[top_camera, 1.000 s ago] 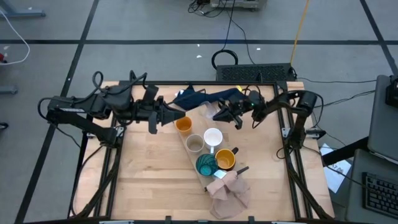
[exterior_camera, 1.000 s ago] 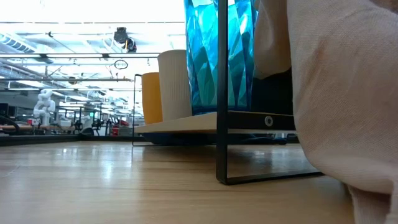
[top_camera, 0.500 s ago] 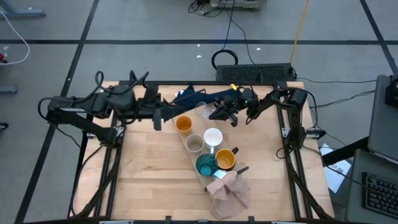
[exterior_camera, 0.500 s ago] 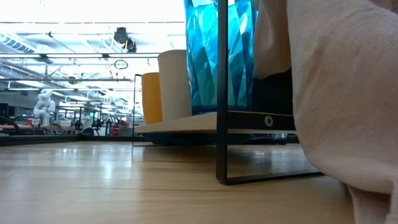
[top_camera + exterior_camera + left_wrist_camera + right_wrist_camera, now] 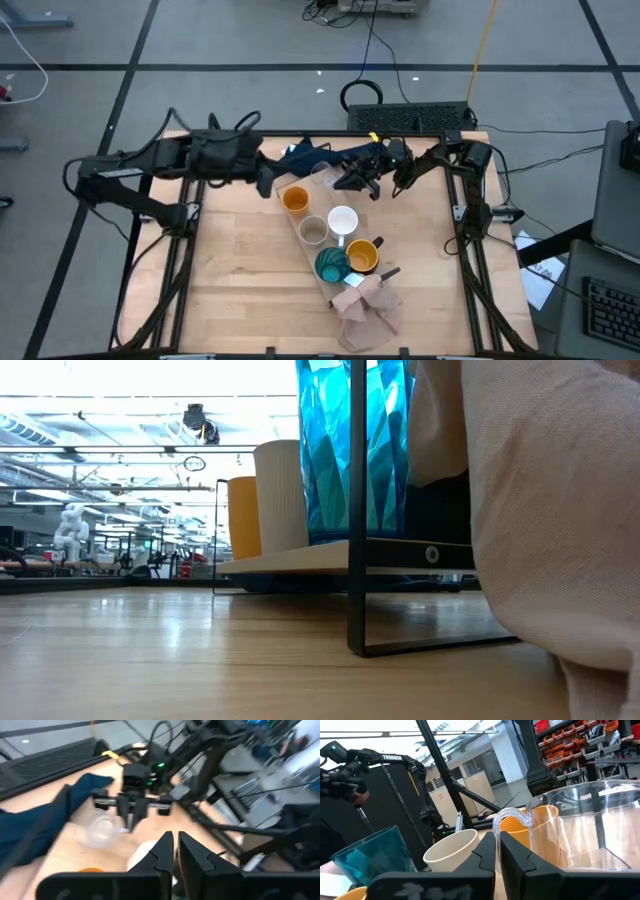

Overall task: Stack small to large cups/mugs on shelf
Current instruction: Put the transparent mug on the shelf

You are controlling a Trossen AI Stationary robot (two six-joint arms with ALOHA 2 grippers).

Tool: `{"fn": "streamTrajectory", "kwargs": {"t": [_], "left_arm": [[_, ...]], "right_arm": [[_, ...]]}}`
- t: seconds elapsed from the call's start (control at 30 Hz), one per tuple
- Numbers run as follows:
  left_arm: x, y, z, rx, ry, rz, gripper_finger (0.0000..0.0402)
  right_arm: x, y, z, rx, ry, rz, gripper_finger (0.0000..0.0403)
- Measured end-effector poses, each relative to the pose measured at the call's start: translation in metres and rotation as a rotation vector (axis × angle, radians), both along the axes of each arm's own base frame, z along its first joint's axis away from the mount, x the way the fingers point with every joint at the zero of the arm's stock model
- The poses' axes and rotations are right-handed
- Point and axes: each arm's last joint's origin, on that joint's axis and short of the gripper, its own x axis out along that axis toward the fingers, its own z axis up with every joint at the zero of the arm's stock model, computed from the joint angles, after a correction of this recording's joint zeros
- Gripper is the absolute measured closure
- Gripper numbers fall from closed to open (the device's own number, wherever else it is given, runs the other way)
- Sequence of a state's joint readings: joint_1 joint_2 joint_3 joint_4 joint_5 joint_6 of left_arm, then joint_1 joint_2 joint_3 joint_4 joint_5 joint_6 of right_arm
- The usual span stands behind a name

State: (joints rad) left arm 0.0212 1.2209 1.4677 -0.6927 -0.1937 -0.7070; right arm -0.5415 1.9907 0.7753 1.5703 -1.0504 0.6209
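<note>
Left gripper [image 5: 270,183]: drawn back from the orange cup [image 5: 294,199] compared with a second ago, now near the counter's [image 5: 240,280] far-left edge, fingers pressed nearly together, holding nothing. Means, most likely, that arm's part with the orange cup is over and the lane is given up to the other arm.

On the shelf [image 5: 300,560], running diagonally from far-left to near-right: orange cup at the far end, then beige-grey cup [image 5: 313,232] and white mug [image 5: 343,220] side by side, then teal cup [image 5: 332,265] and mustard-yellow mug [image 5: 362,256] at the near end.

Clear glass [image 5: 323,178] off that row, beyond the orange cup, beside the dark blue cloth [image 5: 305,158]. Still to be placed, by the look of it.

Right gripper [image 5: 345,182]: barely moved over the last second, now just beside the clear glass, fingers narrow, nothing seen between them; handle just past the tips in the right wrist view.

Room: tight around the glass, with orange cup, cloth and both grippers close by. Open counter to the near-left; pinkish cloth [image 5: 368,305] crowding the shelf's near end.
</note>
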Motion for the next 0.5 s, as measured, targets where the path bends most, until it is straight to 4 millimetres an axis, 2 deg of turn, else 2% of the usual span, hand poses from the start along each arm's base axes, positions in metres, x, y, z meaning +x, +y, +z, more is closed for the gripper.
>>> {"fn": "streamTrajectory", "kwargs": {"t": [0.1,0.33,0.5], "left_arm": [[0.006,0.013,-0.007,0.012,0.051,-0.012,0.0376],[0.03,0.035,-0.026,0.029,0.127,-0.168,0.0376],[0.036,0.046,-0.036,0.065,0.18,-0.209,0.0376]], "right_arm": [[0.0,0.001,0.0,0.017,0.01,0.005,0.0403],[0.001,0.003,0.001,0.037,0.019,0.014,0.0403],[0.0,0.004,0.01,0.033,0.002,0.016,0.0403]]}}
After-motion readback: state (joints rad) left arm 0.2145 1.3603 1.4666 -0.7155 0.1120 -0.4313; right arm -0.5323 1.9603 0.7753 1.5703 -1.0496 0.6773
